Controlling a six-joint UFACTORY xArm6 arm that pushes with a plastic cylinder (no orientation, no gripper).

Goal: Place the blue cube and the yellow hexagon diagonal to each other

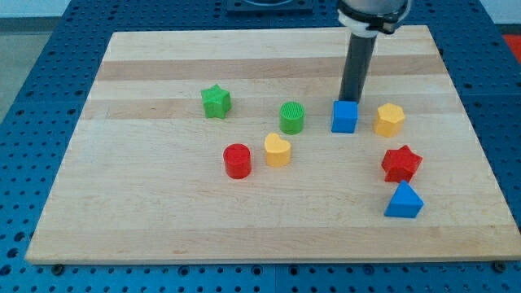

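Contents of table (pixel 146 236), nearest first. Blue triangle (pixel 404 201), near edge, view's right. Red star (pixel 401 163), just above it. Red cylinder (pixel 237 160) and yellow heart (pixel 278 150), side by side, centre-left. Yellow hexagon (pixel 390 120), view's right, well clear of the star. Blue cube (pixel 344 116), just left of the hexagon with a small gap; the two sit level in a row, not yet diagonal. Green cylinder (pixel 292 117), left of the cube. Green star (pixel 216 101), farther left. My tip (pixel 351 98), the rod's lower end, at the cube's far edge, apparently touching; the cube lies straight toward the near side from it. No gripper fitted, so no jaw state to record. Judgement: a push toward the near edge would drop the cube below the hexagon's line.
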